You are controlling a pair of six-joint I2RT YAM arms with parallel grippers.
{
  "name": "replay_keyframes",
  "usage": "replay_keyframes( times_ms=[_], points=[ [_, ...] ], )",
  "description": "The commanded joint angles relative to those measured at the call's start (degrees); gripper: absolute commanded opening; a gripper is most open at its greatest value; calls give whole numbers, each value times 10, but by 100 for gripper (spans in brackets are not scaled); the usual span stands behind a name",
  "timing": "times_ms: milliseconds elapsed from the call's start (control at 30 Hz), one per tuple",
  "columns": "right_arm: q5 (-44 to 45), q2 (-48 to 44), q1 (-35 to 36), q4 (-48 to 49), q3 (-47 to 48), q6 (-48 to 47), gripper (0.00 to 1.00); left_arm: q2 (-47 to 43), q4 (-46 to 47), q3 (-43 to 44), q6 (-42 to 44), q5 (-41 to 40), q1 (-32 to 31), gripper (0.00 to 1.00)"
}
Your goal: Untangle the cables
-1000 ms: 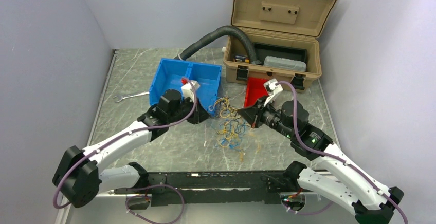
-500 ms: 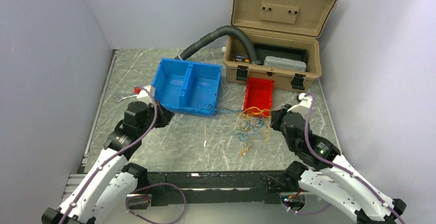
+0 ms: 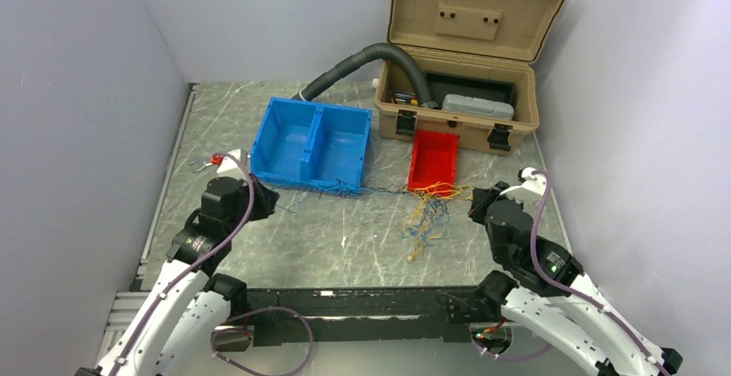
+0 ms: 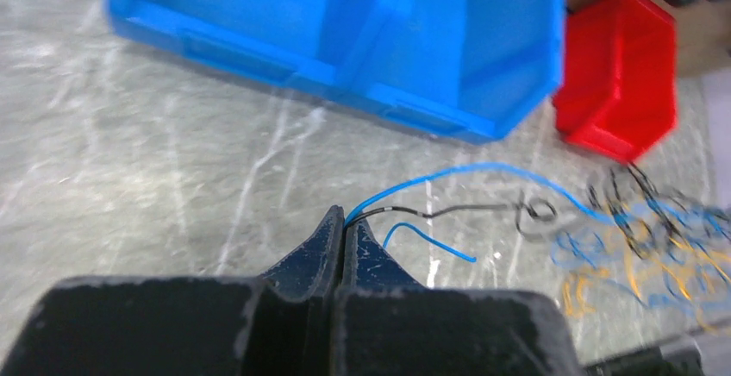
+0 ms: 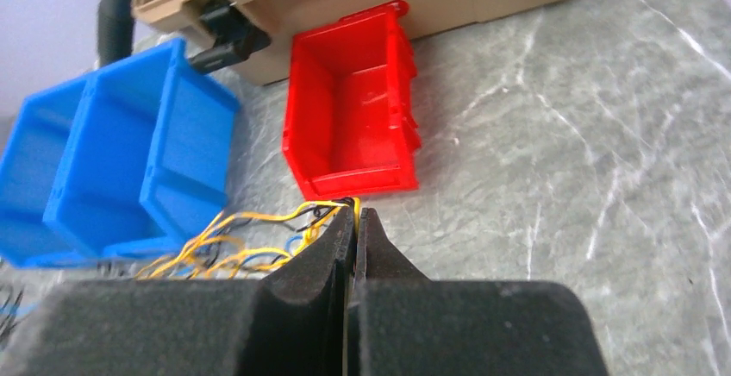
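The cables (image 3: 427, 216) are thin yellow, blue and black wires, bunched in a loose tangle in front of the red bin, with strands stretched left along the blue bin's front. My left gripper (image 3: 269, 197) sits at the left end of those strands. In the left wrist view it (image 4: 345, 221) is shut on a blue wire (image 4: 465, 169) and a black wire (image 4: 470, 210) that run off to the tangle (image 4: 655, 255). My right gripper (image 3: 474, 198) is right of the tangle. Its jaws (image 5: 355, 212) are shut on yellow and black wires (image 5: 224, 247).
A blue two-compartment bin (image 3: 315, 143) and a small red bin (image 3: 434, 160) stand just behind the wires. An open tan toolbox (image 3: 461, 117) with a grey corrugated hose (image 3: 353, 65) is at the back. A wrench (image 3: 200, 166) lies by the left arm.
Both arms have drawn apart, the left one to the left and the right one to the right. The wire bundle has been pulled out into a line and its tangle has shifted right.
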Motion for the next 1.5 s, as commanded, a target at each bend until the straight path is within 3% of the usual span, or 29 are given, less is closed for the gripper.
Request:
replay_keyframes(
  times_ms=[0, 100, 200, 333, 467, 700, 1067, 1467],
  points=[
    [-119, -15, -3, 112, -22, -147, 0, 24, 134, -21, 71, 184, 6, 0],
    [-217, -17, -3, 186, -50, -185, 0, 49, 194, -40, 50, 261, -9, 0],
    [-264, -4, -2, 209, -62, -193, 0, 66, 189, -35, 59, 234, -51, 4],
    [-305, 25, -3, 201, -51, -209, 0, 64, 167, -18, 80, 168, -111, 42],
    [-325, 33, -3, 203, -43, -209, 0, 76, 174, -7, 96, 157, -149, 54],
    [-382, 52, -3, 179, 23, -215, 0, 174, 205, 55, 152, 150, -247, 53],
    [-355, 91, -3, 127, 114, -182, 0, 273, 331, 70, 220, 56, -370, 46],
    [-379, 103, -3, 139, 158, -166, 0, 347, 372, 105, 261, 53, -389, 47]
  ],
)
